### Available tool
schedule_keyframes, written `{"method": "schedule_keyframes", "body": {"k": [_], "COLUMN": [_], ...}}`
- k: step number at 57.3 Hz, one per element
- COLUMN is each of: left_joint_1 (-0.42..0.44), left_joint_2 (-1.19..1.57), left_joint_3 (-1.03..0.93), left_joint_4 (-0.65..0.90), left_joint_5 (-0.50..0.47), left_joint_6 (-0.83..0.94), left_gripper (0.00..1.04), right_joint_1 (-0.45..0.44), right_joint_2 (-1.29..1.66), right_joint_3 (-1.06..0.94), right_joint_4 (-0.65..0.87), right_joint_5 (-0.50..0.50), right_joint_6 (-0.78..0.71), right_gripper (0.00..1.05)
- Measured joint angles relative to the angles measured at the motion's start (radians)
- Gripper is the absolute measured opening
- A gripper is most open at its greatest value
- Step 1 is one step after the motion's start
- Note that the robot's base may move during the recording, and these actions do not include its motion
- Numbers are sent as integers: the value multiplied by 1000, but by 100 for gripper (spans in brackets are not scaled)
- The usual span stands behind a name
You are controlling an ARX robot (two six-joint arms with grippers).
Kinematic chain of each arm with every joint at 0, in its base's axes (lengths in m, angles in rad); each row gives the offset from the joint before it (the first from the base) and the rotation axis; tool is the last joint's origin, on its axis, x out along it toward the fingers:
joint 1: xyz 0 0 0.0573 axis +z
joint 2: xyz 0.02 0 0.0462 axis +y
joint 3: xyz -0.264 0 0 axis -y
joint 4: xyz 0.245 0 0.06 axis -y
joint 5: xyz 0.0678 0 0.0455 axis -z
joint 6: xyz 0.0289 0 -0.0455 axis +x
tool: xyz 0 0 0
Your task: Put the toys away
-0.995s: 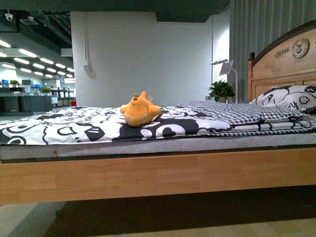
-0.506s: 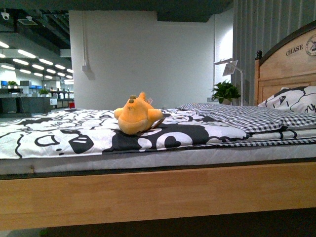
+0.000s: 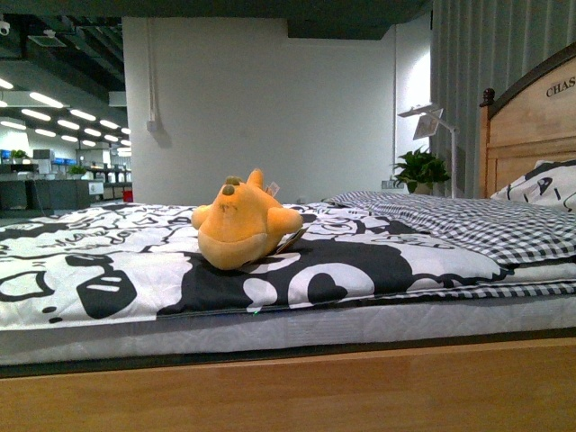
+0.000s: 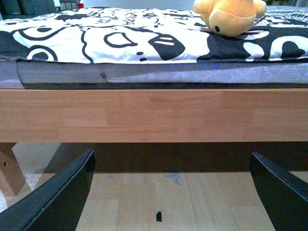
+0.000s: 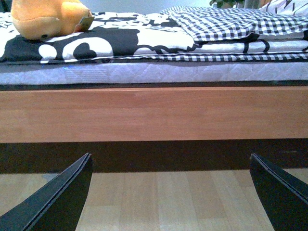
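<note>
End effectors (image 4: 171, 155) (image 5: 171, 155) black, angular, wide-spread; soft rounded orange plush toy (image 3: 245, 220).

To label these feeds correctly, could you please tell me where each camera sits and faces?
Front view: on the body, facing across the bed at the plush toy; no arm shows.
Left wrist view: low, facing the wooden rail; open left hand shows.
Right wrist view: likewise, open right hand.
All three share the plush toy.
</note>
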Motion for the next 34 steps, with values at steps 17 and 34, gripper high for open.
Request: {"method": "schedule_keyframes", "body": {"k": [17, 34], "left_joint_1": [0, 0], "left_joint_2": [0, 0], "left_joint_3": [0, 0], "left_joint_4": [0, 0], "left_joint_5": [-1, -1], "left_joint_6": [0, 0], "left_gripper": [98, 98], "right_joint_1": [0, 0], "right_joint_2": [0, 0], "right_joint_3": [0, 0], "right_joint_4": [0, 0], "right_joint_5": [0, 1], "right_joint_6": [0, 0], "right_gripper": [98, 98]}}
